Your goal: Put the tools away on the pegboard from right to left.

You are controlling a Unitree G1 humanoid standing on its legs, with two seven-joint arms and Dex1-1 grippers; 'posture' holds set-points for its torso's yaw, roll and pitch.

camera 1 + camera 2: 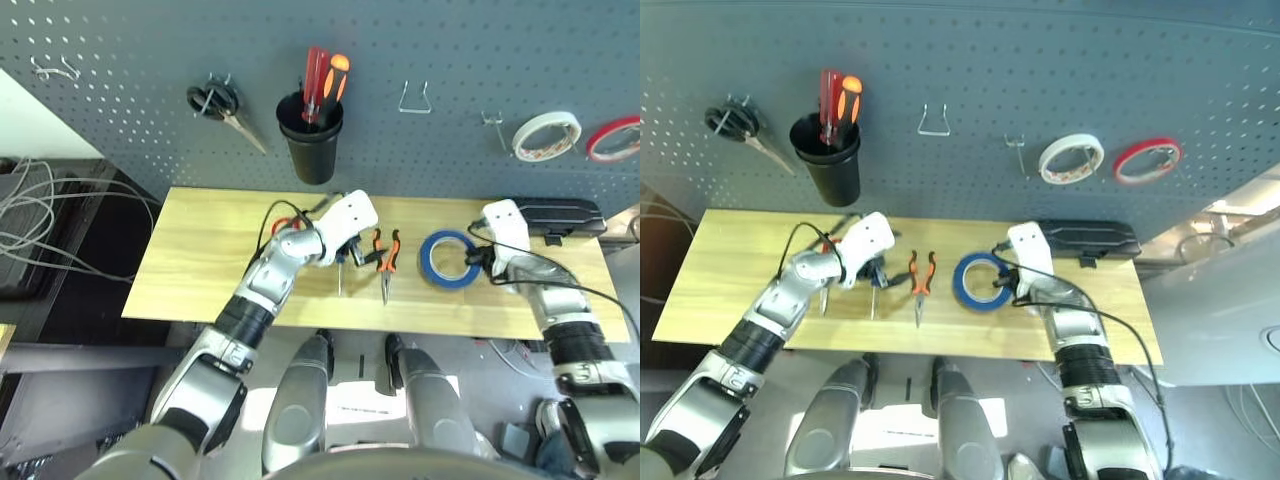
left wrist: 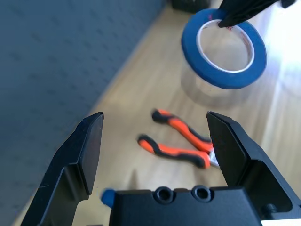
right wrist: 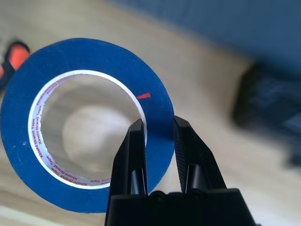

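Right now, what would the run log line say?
right gripper: shut on blue tape roll | left gripper: open near pliers | pegboard: bare hook beside black cup

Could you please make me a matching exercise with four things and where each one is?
1. blue tape
2. pliers
3. red tape
4. black cup

A. on the pegboard, beside the white tape
B. on the pegboard, holding red handles
C. between the right gripper's fingers
D. on the table

1-C; 2-D; 3-A; 4-B
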